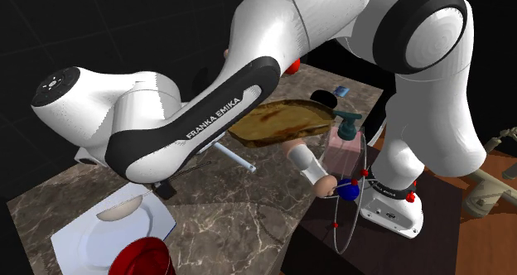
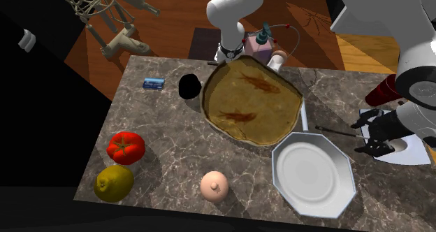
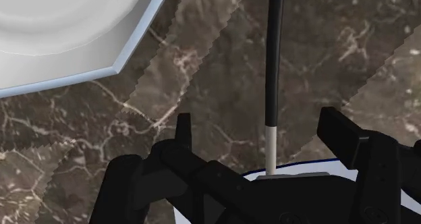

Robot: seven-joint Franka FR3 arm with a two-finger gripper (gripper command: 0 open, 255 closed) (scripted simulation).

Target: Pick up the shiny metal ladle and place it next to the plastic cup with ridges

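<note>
— Where is the long ladle with the thin dark handle and pale bowl (image 3: 273, 61)?
— Bowl on a white square plate, handle out over the brown marble countertop (image 3: 202, 88), near its edge at the second exterior view's right, between the white octagonal plate (image 2: 311, 171) and the red round cup (image 2: 383, 91).
— And the black gripper (image 3: 258, 125)?
— Over the handle's pale end, fingers spread either side, not clasping it.

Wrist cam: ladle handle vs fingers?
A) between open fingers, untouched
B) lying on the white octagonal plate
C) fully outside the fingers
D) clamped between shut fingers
A: the ladle handle runs between the fingers of the gripper, which stand apart, with tabletop showing on both sides of it.
</note>
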